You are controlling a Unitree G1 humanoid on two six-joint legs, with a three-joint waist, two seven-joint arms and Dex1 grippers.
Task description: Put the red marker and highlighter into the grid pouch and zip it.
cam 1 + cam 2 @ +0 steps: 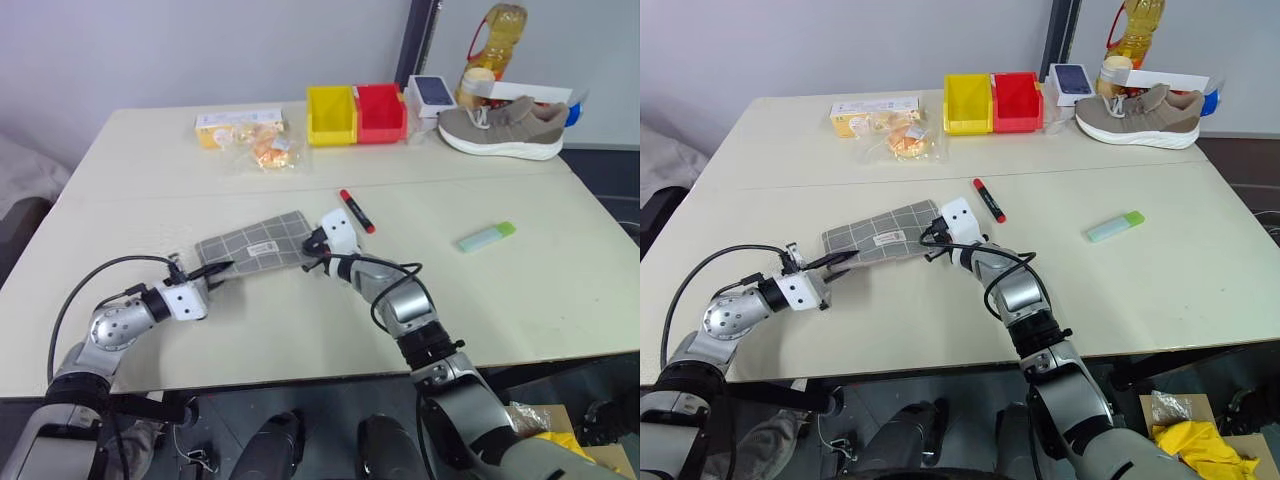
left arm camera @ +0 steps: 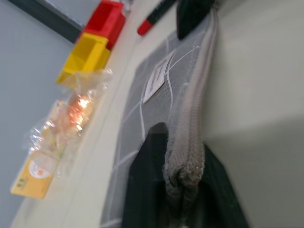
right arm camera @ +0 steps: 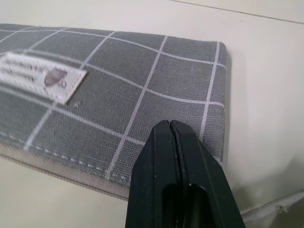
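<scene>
The pale table (image 1: 520, 300) holds the grid pouch (image 1: 255, 240), red marker (image 1: 357, 210), highlighter (image 1: 487, 237), yellow bin (image 1: 331, 115), red bin (image 1: 381, 112), snack bag (image 1: 262, 150) and a shoe (image 1: 503, 128).

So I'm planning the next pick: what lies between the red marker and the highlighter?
Bare tabletop; the left eye view shows nothing between the red marker and the highlighter.

Grey grid pouch (image 1: 255, 242) flat, red marker (image 1: 357, 210) beside, highlighter (image 1: 487, 236) apart.

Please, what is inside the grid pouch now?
The inside of the grid pouch is covered by its fabric. The red marker and highlighter lie outside on the table.
</scene>
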